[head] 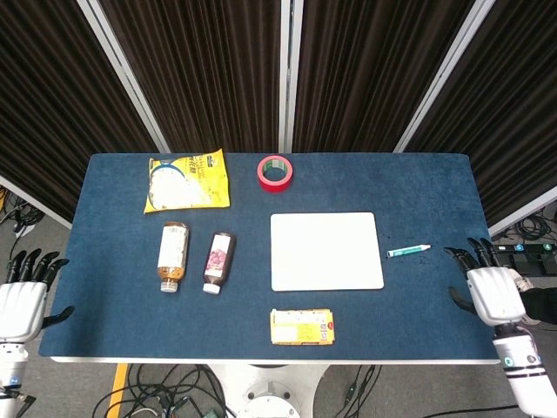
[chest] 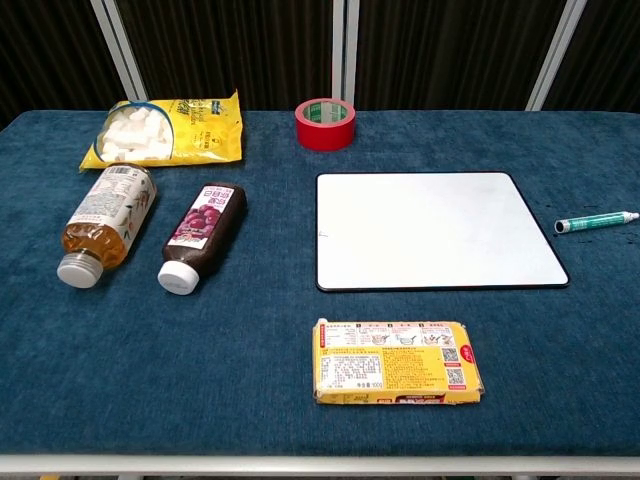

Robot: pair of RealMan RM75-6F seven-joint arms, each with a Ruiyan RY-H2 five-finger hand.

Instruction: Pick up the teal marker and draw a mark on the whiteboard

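**Both robot hands empty at counter ends, teal marker untouched beside whiteboard**

Blue cloth-covered counter (head: 418,187). White rectangular whiteboard (head: 326,251) lies flat right of centre, its surface blank. Slim teal marker with white end (head: 408,251) lies on the cloth just beside the whiteboard's right edge, not touching it, toward the counter's right edge; in the chest view it sits at the frame's right border, its tip nearly cut off.

Right robot hand (head: 489,292) is over the right edge near the front corner, fingers spread, holding nothing, apart from the marker. Left robot hand (head: 21,296) is off the left edge, fingers spread and empty, wrist cut by the frame border. Neither hand shows in the chest view.

Back edge: yellow plastic bag of white pieces (head: 187,181) toward the left, red tape roll (head: 275,171) near the middle. Left half: clear bottle of amber liquid (head: 172,255) and dark bottle with white cap (head: 218,260) lie on their sides, side by side, caps toward the front. Yellow rectangular printed packet (head: 301,326) lies at the front edge, in front of the whiteboard. Label text too small to read.
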